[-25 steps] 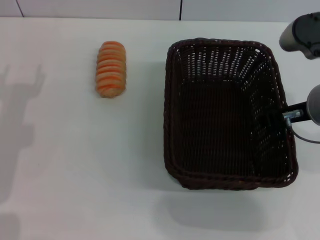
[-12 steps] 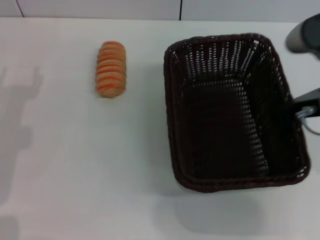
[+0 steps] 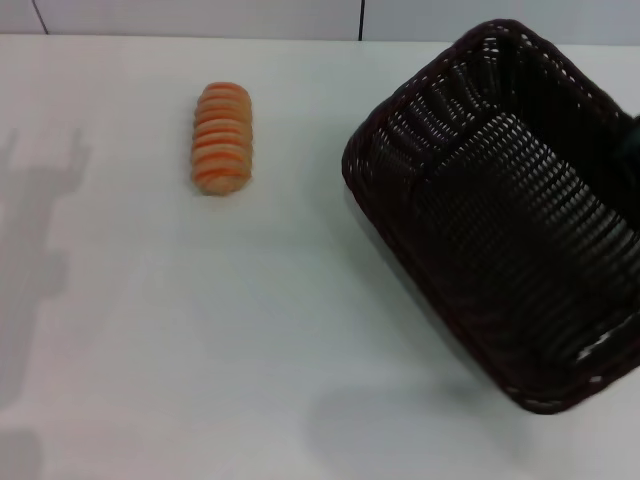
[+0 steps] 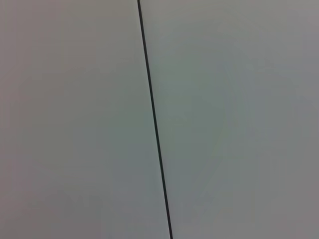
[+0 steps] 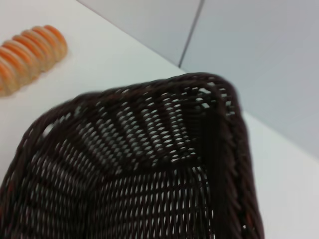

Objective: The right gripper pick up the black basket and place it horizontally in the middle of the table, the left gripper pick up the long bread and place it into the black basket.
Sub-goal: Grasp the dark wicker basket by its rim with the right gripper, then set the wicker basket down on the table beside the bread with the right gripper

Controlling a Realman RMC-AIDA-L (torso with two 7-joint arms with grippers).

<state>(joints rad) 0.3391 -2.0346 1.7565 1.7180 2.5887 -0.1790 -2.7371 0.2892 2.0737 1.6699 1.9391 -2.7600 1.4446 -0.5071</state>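
Note:
The black basket (image 3: 510,210) hangs above the right side of the white table (image 3: 200,330), lifted, turned askew and tilted, with its shadow on the table below. My right gripper (image 3: 633,145) holds it at its right rim; only a dark sliver shows at the picture's edge. The right wrist view looks into the basket (image 5: 149,169) from close up. The long bread (image 3: 222,138) lies on the table at the far left, well apart from the basket, and shows in the right wrist view (image 5: 30,57) too. My left gripper is out of view.
An arm's shadow (image 3: 35,250) falls on the table's left edge. A pale wall with a dark seam (image 4: 152,119) fills the left wrist view. The wall behind the table (image 3: 200,15) has the same seam.
The basket has risen off the table, swung to the right and rotated so that it lies diagonally. The right arm has risen at the picture's right edge. The bread has not moved.

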